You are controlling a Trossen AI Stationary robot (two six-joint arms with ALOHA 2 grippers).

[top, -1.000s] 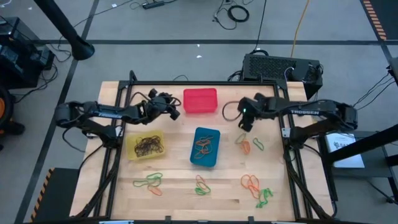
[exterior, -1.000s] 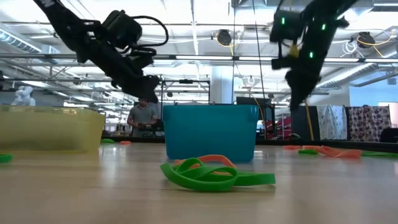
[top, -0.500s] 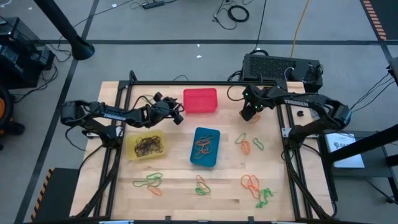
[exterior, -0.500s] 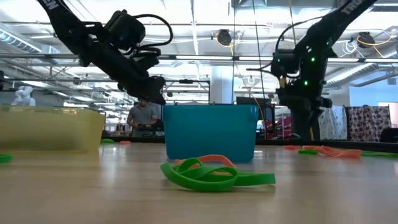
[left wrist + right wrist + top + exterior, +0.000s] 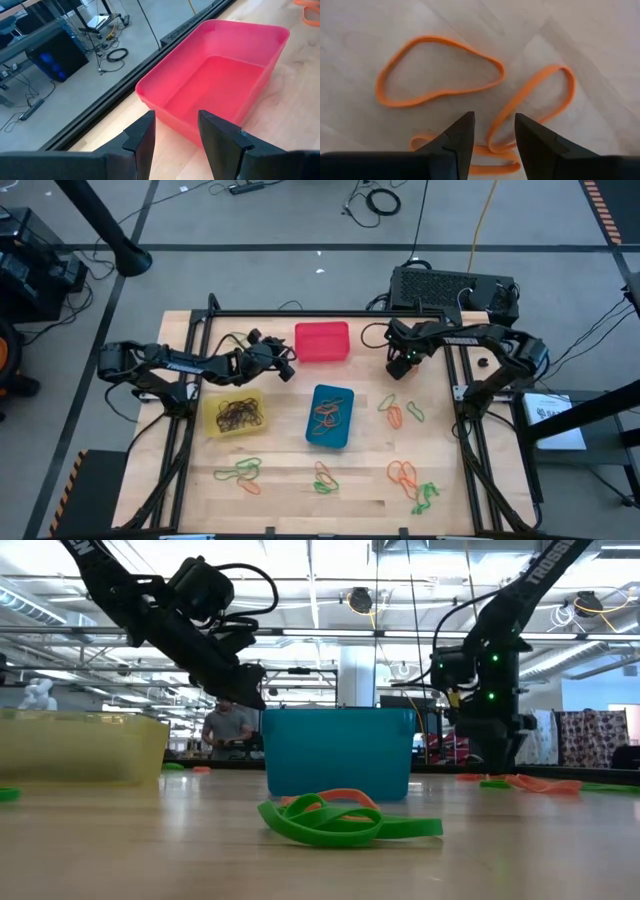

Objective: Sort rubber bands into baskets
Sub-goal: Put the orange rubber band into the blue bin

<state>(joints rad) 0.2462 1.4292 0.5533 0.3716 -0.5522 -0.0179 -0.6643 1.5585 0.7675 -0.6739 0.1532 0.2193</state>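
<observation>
Rubber bands [image 5: 440, 70], orange, lie under the right pincer [image 5: 492, 132], spread and empty; lower straight, straddling one strand. Left pincer [image 5: 175, 132], spread, waits near the red basket [image 5: 220, 75].

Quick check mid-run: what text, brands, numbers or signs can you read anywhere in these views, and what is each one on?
"TROSS": white letters on the right arm in the low view, cut off at the picture's top edge.
White lettering on the left arm in the high view: too small to read.
Dark print on the white sheet right of the table: too small to read.
"TROSSEN": white letters on the right arm in the high view.
</observation>
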